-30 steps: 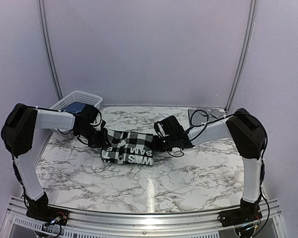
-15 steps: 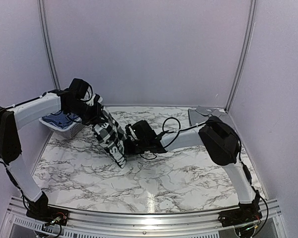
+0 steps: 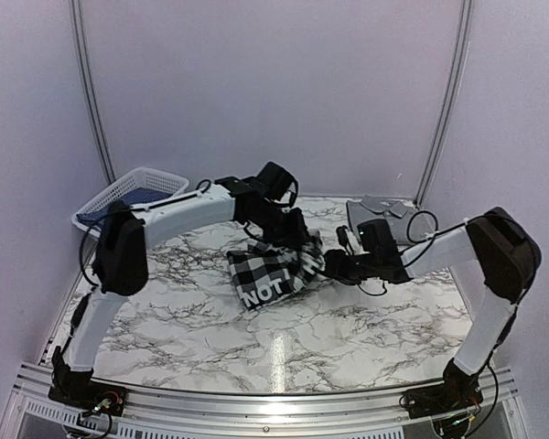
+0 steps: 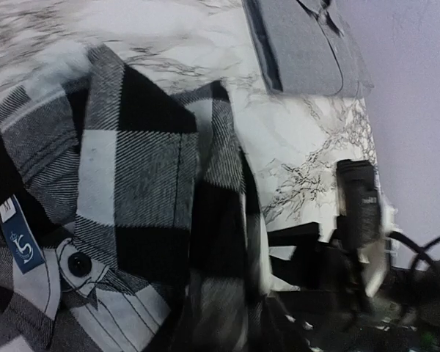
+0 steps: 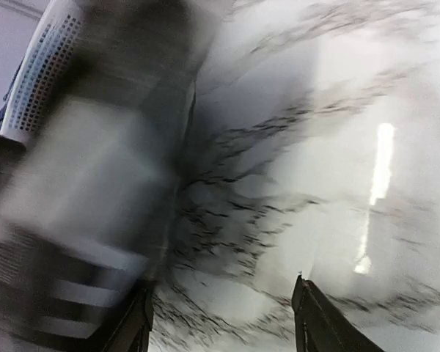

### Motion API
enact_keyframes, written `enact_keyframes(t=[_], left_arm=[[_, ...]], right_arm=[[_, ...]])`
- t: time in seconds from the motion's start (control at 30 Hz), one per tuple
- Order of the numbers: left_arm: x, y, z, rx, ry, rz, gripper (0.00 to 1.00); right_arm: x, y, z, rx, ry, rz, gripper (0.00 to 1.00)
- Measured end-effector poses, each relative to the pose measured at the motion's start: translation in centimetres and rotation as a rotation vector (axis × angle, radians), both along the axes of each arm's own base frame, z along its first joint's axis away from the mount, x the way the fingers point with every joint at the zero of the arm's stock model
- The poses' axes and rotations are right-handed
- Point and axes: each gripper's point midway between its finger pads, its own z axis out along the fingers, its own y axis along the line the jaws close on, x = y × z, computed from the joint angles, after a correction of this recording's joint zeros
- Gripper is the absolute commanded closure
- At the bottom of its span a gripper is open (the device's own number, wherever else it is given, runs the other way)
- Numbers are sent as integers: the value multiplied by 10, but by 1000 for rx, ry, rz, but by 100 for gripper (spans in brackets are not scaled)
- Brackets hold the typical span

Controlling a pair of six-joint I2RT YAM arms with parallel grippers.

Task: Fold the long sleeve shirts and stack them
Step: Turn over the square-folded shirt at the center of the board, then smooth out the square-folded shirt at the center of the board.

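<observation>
Step in hand, as judged: setting down the folded bundle. The long sleeve shirt (image 3: 273, 271) lies bunched at the centre of the table (image 3: 348, 320), lettered band up. Left gripper (image 3: 291, 236) is over its far edge; whether spread or pinching cannot be told. Right gripper (image 5: 227, 323), at the shirt's right edge, stands spread and empty. The next move calls for squaring the loose layers. The basket (image 3: 151, 174) in the far left corner holds dark blue cloth (image 3: 133, 196). A grey folded garment (image 3: 380, 210) lies at the far right corner.

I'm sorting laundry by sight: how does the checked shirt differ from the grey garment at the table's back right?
The checked shirt is black-and-white with white letters; the grey garment is plain. The checked shirt lies rumpled mid-table; the grey garment lies flat, neatly folded. Both rest on the marble table.
</observation>
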Motion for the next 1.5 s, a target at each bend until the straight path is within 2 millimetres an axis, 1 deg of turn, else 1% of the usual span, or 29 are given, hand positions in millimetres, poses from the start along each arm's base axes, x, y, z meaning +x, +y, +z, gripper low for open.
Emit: enact_keyframes(t=[0.03, 0.07, 0.1, 0.13, 0.2, 0.23, 0.33, 0.4, 0.47, 0.53, 0.63, 0.67, 0.7, 0.73, 0.77, 0.83, 0.87, 0.93, 1.0, 1.03, 1.1, 1.13, 1.23, 1.33, 1.4, 1.47, 1.5], left_arm=[[1, -23, -11, -5, 4, -8, 50], [2, -37, -19, -10, -5, -18, 42], [0, -50, -27, -12, -4, -26, 34], [-5, -60, -34, -9, -1, -33, 30], [-16, -70, -40, 5, 4, -42, 26], [-18, -71, -38, 7, -4, -46, 24], [-16, -69, -20, -2, -40, -44, 20], [-14, -59, -3, 1, -73, -32, 20], [-13, -42, 17, 12, -107, -7, 21], [-13, -17, 44, 15, -140, 27, 21], [-11, 21, 78, -4, -186, 84, 22], [-9, 39, 84, -5, -196, 110, 22], [-8, 51, 85, -1, -198, 128, 22], [-7, 64, 81, 8, -194, 146, 22], [-6, 77, 73, 21, -186, 163, 23], [-5, 100, 48, 58, -154, 190, 24], [-7, 113, 27, 88, -124, 201, 24], [-15, 130, -7, 139, -68, 207, 26], [-28, 143, -38, 187, -10, 196, 27], [-34, 146, -49, 201, 9, 187, 27], [-44, 149, -62, 209, 32, 167, 28], [-47, 149, -67, 205, 38, 159, 29], [-56, 146, -75, 168, 47, 139, 32], [-63, 145, -77, 121, 47, 132, 33], [-66, 145, -73, 86, 30, 135, 33], [-67, 145, -66, 43, 3, 140, 33], [-69, 145, -61, 14, -12, 140, 33]], right_arm=[[0, -18, 6, -10, -11, -37, 39], [-4, -30, 14, -21, -25, -60, 39], [-7, -36, 20, -28, -37, -70, 38], [-12, -41, 30, -37, -57, -79, 38], [-18, -51, 48, -54, -93, -95, 38], [-21, -55, 53, -62, -107, -103, 38], [-21, -66, 65, -97, -144, -140, 38], [-20, -72, 65, -134, -145, -157, 38], [-19, -77, 64, -173, -144, -170, 39], [-17, -78, 65, -195, -146, -165, 40], [-10, -67, 63, -241, -150, -134, 42], [-8, -59, 60, -258, -153, -116, 45], [-8, -50, 56, -277, -154, -92, 50], [-9, -42, 52, -289, -154, -72, 56], [-11, -35, 47, -307, -150, -51, 61], [-15, -25, 34, -333, -137, -22, 71], [-18, -25, 26, -355, -125, -16, 77], [-21, -33, 11, -398, -97, -34, 86], [-29, -44, -2, -418, -76, -54, 89], [-37, -50, -11, -421, -55, -62, 89], [-51, -59, -24, -429, -25, -70, 86], [-54, -61, -27, -418, -30, -76, 82], [-59, -62, -21, -391, -39, -92, 65], [-58, -61, -13, -374, -54, -97, 51], [-58, -62, -2, -364, -72, -100, 46], [-53, -64, 12, -339, -92, -109, 40], [-48, -66, 19, -323, -101, -114, 39]])
